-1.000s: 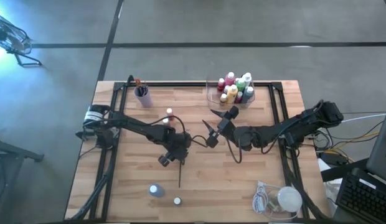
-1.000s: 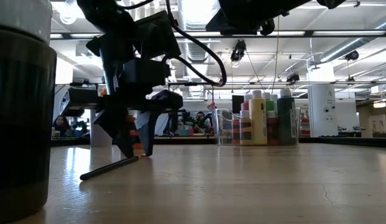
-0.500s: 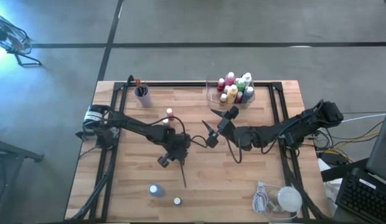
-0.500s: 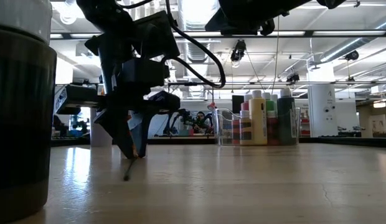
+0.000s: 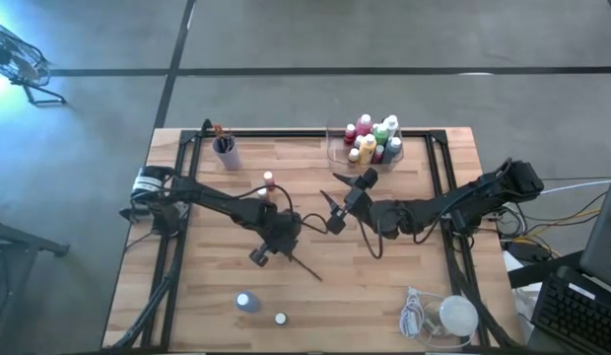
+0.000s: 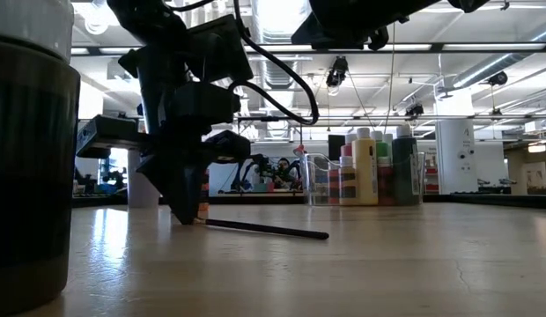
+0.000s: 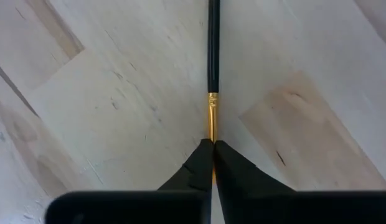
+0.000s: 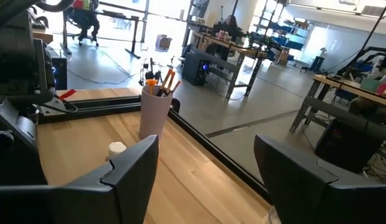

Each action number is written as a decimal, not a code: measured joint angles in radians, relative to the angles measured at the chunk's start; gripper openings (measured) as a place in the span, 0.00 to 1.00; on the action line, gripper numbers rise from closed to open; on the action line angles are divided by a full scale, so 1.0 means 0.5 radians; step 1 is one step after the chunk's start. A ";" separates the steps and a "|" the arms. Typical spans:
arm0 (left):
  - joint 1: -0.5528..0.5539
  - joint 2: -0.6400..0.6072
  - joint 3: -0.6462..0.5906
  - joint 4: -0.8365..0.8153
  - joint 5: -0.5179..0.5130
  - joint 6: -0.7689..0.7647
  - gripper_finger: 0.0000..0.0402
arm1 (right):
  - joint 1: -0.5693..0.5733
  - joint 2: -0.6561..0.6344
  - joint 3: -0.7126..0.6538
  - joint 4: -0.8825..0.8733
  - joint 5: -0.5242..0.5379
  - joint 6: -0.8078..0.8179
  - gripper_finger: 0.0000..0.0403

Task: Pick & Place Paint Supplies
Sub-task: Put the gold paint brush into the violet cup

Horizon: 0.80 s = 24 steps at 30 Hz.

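Light is bright and even from above; in the low view ceiling lamps (image 6: 271, 18) glare white at twelve o'clock and throw a sheen on the wooden table (image 6: 361, 255). At nine o'clock there a dark bottle (image 6: 31, 158) sits close and blurred. The overhead view is soft, with a washed-out bright patch at ten o'clock and faint shadows under the arms.

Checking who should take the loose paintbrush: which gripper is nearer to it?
Left. The left gripper is shut on the paintbrush at its gold ferrule end, down on the table. The right gripper is open, held above the table, off toward the tray side.
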 joint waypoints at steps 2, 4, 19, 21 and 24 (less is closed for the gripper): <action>0.001 0.000 0.000 0.000 -0.001 -0.006 0.02 | 0.000 0.000 0.000 0.000 0.000 0.000 0.62; 0.002 0.000 0.000 0.000 -0.003 -0.041 0.02 | 0.000 0.000 0.000 -0.001 0.000 0.000 0.61; 0.015 -0.001 0.000 -0.001 -0.005 -0.272 0.01 | 0.001 0.007 0.000 -0.593 -0.770 0.501 0.67; 0.021 -0.001 0.000 0.000 -0.005 -0.307 0.00 | 0.010 0.021 0.000 -0.638 -0.904 0.543 0.68; 0.031 -0.001 0.006 -0.003 0.000 -0.382 0.00 | 0.040 0.069 0.000 -0.696 -0.946 0.598 0.69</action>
